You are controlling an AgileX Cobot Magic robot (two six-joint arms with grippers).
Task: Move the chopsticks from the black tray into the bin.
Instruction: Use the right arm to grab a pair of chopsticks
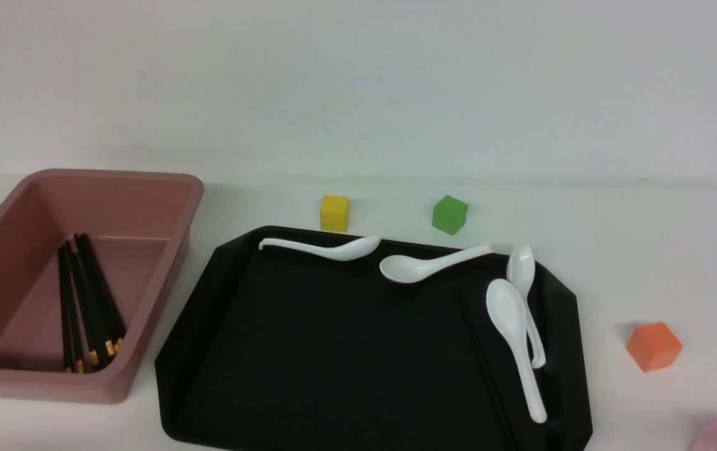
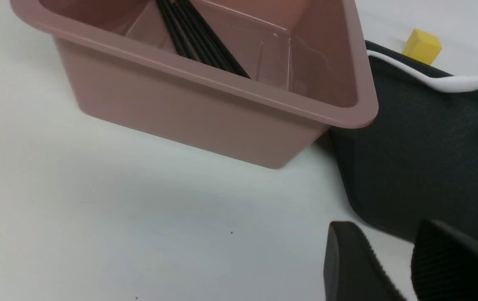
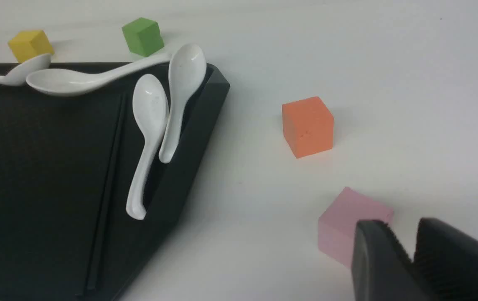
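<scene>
Left of the large flat black plastic tray (image 1: 333, 351), the deep dusty-pink plastic bin (image 1: 114, 174) already holds several thin black chopsticks (image 1: 86, 300); the left gripper (image 2: 387, 234) hangs near the tray's left corner, jaws a little apart, empty. Towards the tray's right side, 1 more pair of chopsticks (image 1: 481, 354) lies flat (black on black, hard to make out), just beside 2 of the 4 white plastic soup spoons (image 1: 509, 313). Right of the tray, by a small pink cube (image 3: 347, 221), the right gripper (image 3: 402, 228) hovers, jaws slightly parted on nothing. I judge the last pickup is still to come; next, the nearer right gripper must reach in, pinch the pair clear of the spoons, and carry it to the bin.
</scene>
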